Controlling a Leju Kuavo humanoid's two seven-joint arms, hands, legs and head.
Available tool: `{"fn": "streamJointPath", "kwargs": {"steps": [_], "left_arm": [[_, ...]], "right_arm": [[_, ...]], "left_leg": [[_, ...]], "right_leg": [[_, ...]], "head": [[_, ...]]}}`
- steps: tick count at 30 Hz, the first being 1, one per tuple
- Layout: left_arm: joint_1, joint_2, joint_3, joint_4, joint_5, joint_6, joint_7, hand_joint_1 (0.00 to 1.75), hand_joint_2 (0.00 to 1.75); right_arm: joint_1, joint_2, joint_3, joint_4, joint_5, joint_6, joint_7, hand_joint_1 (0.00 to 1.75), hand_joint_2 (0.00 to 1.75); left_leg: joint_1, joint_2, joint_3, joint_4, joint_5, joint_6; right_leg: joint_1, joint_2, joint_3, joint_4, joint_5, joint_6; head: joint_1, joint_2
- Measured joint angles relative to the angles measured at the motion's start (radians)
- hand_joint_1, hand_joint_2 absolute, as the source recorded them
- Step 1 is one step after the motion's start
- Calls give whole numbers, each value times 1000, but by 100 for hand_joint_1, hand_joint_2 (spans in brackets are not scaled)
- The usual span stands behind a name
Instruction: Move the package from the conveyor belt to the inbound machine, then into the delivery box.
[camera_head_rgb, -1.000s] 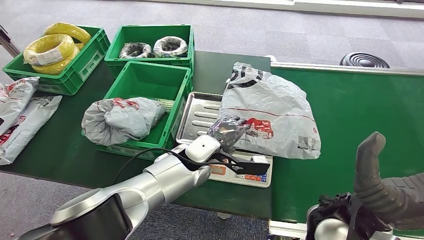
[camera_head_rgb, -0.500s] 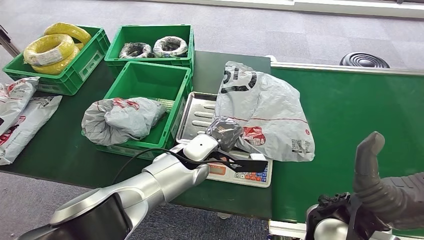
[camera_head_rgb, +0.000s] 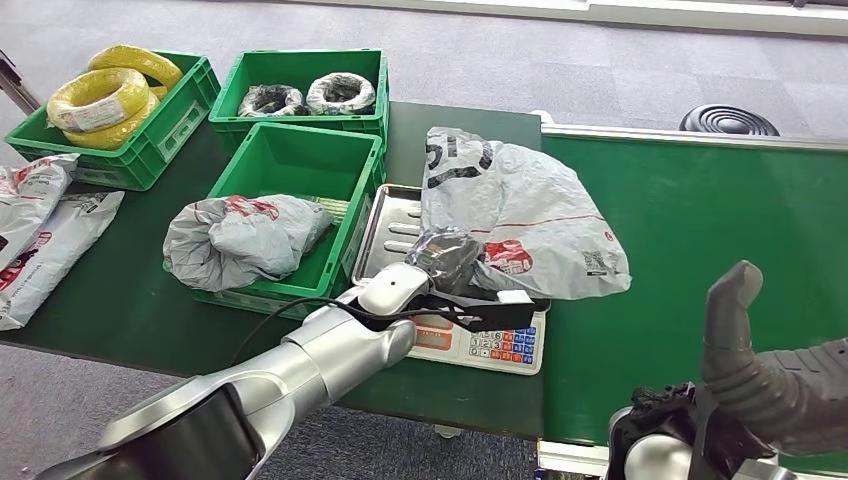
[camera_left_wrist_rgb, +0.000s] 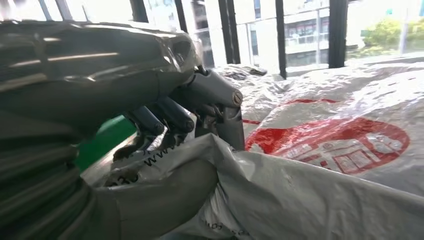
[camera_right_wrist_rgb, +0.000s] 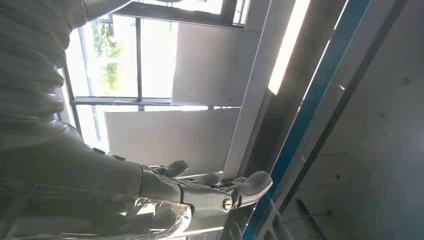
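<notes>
The left robot hand (camera_head_rgb: 447, 262) holds the package (camera_head_rgb: 520, 225) over the scale (camera_head_rgb: 440, 285), maybe half on the belt (camera_head_rgb: 700, 230), green box (camera_head_rgb: 290, 165) still to come; the right robot hand (camera_right_wrist_rgb: 210, 192) is wide and empty.

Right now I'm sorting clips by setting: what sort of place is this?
Probably a parcel-sorting station: a green conveyor belt, a weighing scale bearing a grey package, and green crates beside it.

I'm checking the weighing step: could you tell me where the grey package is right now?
In the head view, the grey package lies over the scale, held by the left hand.
</notes>
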Motion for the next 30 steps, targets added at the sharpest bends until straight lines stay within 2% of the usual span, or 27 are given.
{"fn": "streamJointPath", "kwargs": {"steps": [3, 5, 9, 12, 21, 26, 30], "left_arm": [[-32, 5, 102, -21, 118, 103, -102, 175, 175], [-87, 18, 182, -53, 153, 139, -127, 175, 175], [-197, 57, 328, -146, 156, 150, -108, 175, 175], [-238, 91, 413, -203, 146, 144, -87, 175, 175], [-255, 165, 577, -257, 125, 178, -104, 175, 175], [-252, 217, 622, -240, 12, 277, -23, 175, 175], [-215, 286, 688, -183, 21, 344, -16, 175, 175]], "right_arm": [[0, 0, 1, 4, -4, 0, 0, 0, 175], [0, 0, 1, 6, -4, 0, 0, 0, 175], [2, 0, 0, 6, -2, 0, 0, 0, 175], [7, 0, -1, 6, -3, 0, 0, 0, 175], [20, 0, -4, 6, -2, 0, 0, 0, 175], [29, 0, -9, -5, -6, 0, 0, 0, 175], [39, 0, -19, -19, -8, 0, 0, 0, 175]], "left_leg": [[0, 0, 0, 0, 0, 0], [0, 0, 0, 0, 0, 0], [0, 0, 0, 0, 0, 0], [0, 1, 0, 0, 0, 0], [0, 0, 0, 0, 0, 0], [0, 1, 0, 0, 0, 0], [1, 5, 1, -1, 0, 0]], "right_leg": [[0, 0, 0, 0, 0, 0], [0, 0, 0, 0, 0, 0], [0, 0, 0, 0, 0, 0], [0, 0, -1, 0, 0, 0], [0, 0, 0, 0, 0, 0], [0, 1, 0, 1, 0, 0], [1, 3, -1, 1, 0, 0]], "head": [[0, 0], [0, 0], [0, 0], [0, 0], [0, 0], [0, 0], [0, 0]]}}
